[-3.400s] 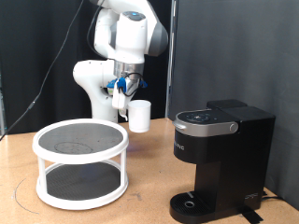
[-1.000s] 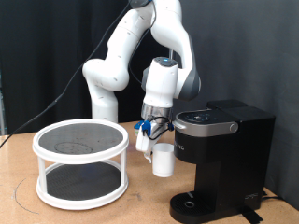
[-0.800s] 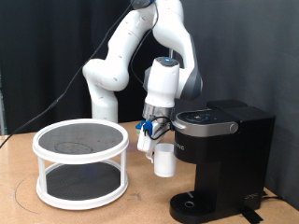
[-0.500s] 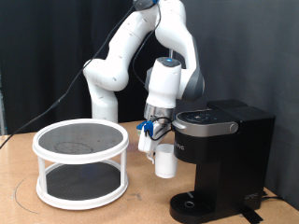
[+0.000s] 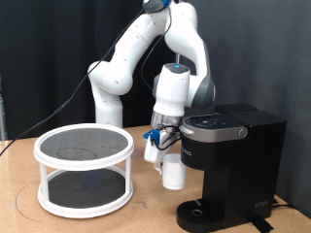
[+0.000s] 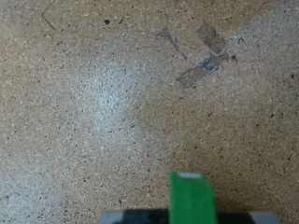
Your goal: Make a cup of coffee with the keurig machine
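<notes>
While the cup (image 5: 173, 173) is pinched by the gripper (image 5: 161, 146) just beside the keurig machine (image 5: 229, 165), it is best kept upright and level above the worktop (image 5: 146, 216).

Brown speckled cork-like tabletop (image 5: 146, 218). White two-tier round rack (image 5: 84, 170) stands on it at exterior view's left. Black keurig machine (image 5: 231, 170) stands on it at exterior view's right. White robot base (image 5: 109, 115) behind rack. Wrist view: bare tabletop with scuffs, tape scraps (image 6: 204, 58).
</notes>
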Tool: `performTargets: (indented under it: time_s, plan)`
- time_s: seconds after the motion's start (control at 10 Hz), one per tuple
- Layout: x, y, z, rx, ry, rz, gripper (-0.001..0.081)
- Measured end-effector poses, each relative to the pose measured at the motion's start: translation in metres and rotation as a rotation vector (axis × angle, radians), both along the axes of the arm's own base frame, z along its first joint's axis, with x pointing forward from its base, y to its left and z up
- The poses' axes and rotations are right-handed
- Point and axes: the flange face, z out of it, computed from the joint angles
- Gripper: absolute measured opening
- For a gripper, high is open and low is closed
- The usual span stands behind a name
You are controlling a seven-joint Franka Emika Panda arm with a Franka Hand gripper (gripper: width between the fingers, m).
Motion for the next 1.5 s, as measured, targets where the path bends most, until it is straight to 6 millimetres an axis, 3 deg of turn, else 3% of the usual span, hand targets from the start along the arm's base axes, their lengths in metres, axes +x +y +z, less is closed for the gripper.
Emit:
performTargets:
  time_s: [1.0, 1.1, 1.2, 1.3, 1.5]
  plan:
    - [0.008, -0.002, -0.012, 0.021, -0.013, -0.037, 0.0007]
    - [0.008, -0.002, -0.012, 0.025, -0.017, -0.041, 0.02]
    - [0.008, -0.002, -0.012, 0.027, -0.019, -0.043, 0.0335]
    - [0.008, -0.003, -0.012, 0.027, -0.019, -0.044, 0.0335]
    - [0.008, -0.003, -0.012, 0.027, -0.019, -0.043, 0.0674]
